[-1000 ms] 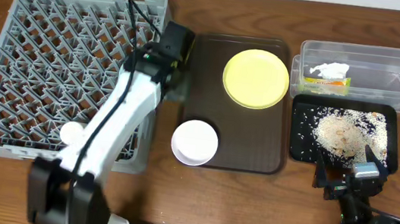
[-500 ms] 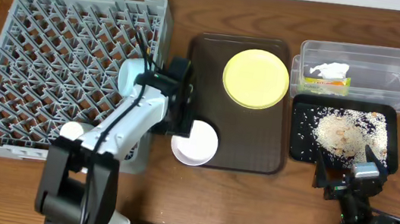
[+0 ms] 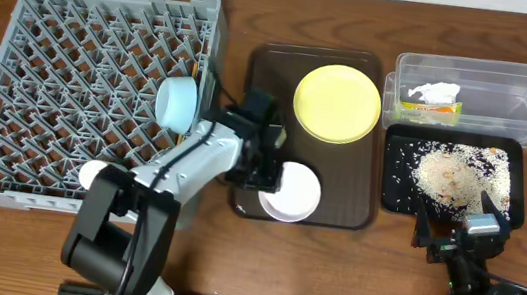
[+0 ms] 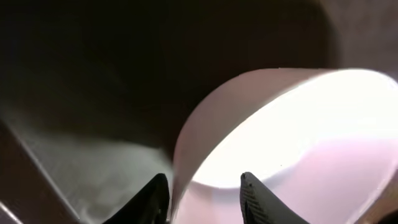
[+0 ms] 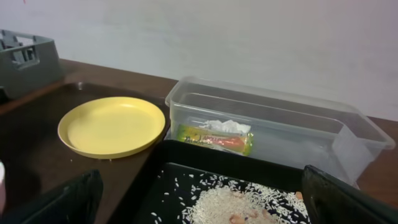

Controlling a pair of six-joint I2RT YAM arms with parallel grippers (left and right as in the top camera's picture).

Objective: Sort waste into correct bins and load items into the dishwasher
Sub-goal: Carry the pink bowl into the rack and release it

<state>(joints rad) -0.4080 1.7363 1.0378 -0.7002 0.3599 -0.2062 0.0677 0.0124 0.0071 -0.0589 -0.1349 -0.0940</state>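
Note:
My left gripper (image 3: 266, 178) is open over the left rim of the white bowl (image 3: 294, 194) on the brown serving tray (image 3: 350, 196). In the left wrist view one finger is outside the bowl's (image 4: 298, 143) rim and one inside, and the gripper (image 4: 202, 200) has a narrow gap. The yellow plate (image 3: 337, 103) lies on the tray's far part. A light blue bowl (image 3: 176, 104) sits at the grey rack's (image 3: 52, 61) right edge. My right gripper (image 3: 459, 239) is open and empty at the black tray's (image 3: 390, 198) near edge, above the rice scraps (image 3: 451, 176). Chopsticks are in view in the rack.
The clear tub (image 3: 521, 99) behind the black tray holds the wrapper (image 3: 429, 109) and the tissue (image 3: 435, 91). The right wrist view shows the plate (image 5: 112, 126), the tub (image 5: 298, 124), the rice (image 5: 224, 202) and the rack corner (image 5: 28, 59). A small white round thing (image 3: 93, 175) sits at the rack's front.
My left arm swung from the rack down to the white bowl, leaving the light blue bowl at the rack's edge. The white bowl has shifted right on the tray. The right arm is still.

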